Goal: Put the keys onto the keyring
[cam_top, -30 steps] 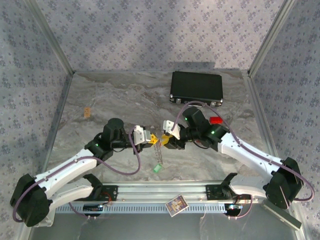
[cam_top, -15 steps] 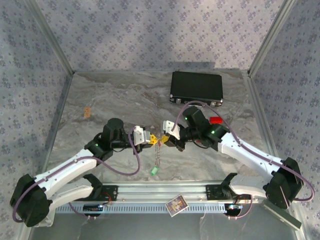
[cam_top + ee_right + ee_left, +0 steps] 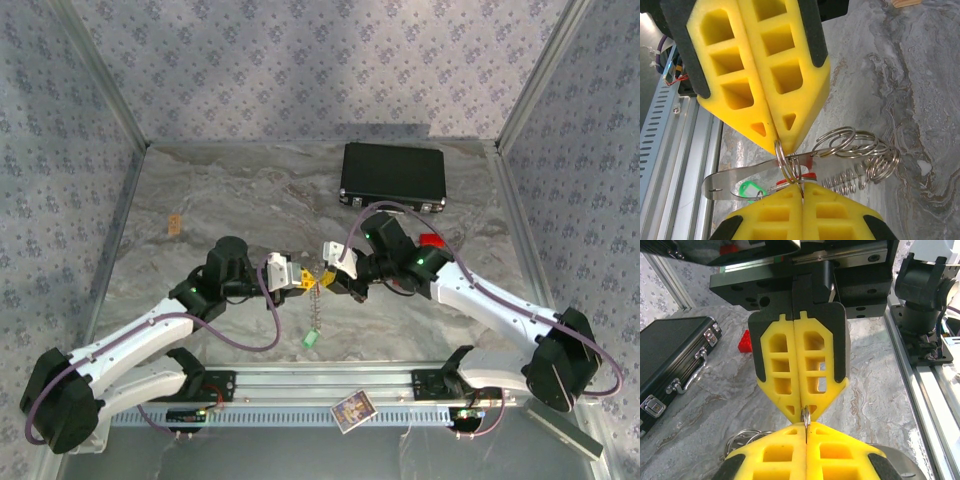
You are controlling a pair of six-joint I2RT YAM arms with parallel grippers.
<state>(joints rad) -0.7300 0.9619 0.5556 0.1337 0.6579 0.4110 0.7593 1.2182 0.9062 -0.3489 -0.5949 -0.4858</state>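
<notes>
Two shut grippers, tip to tip on one ring.

Top view: the left gripper [image 3: 302, 278] and right gripper [image 3: 328, 276] meet mid-table, probably so each can pinch the keyring and work its coil apart. A chain [image 3: 315, 310] trails from them toward the green-tagged key [image 3: 311, 340]. Left wrist view: both pairs of yellow pads press flat together, with a thin ring edge caught where they meet. Right wrist view: the keyring [image 3: 785, 159] is nipped by both closed grippers. Loose rings [image 3: 860, 145] and a spring [image 3: 847, 180] trail beside it. A red tag [image 3: 807, 162] peeks behind; whether it is threaded I cannot tell.
</notes>
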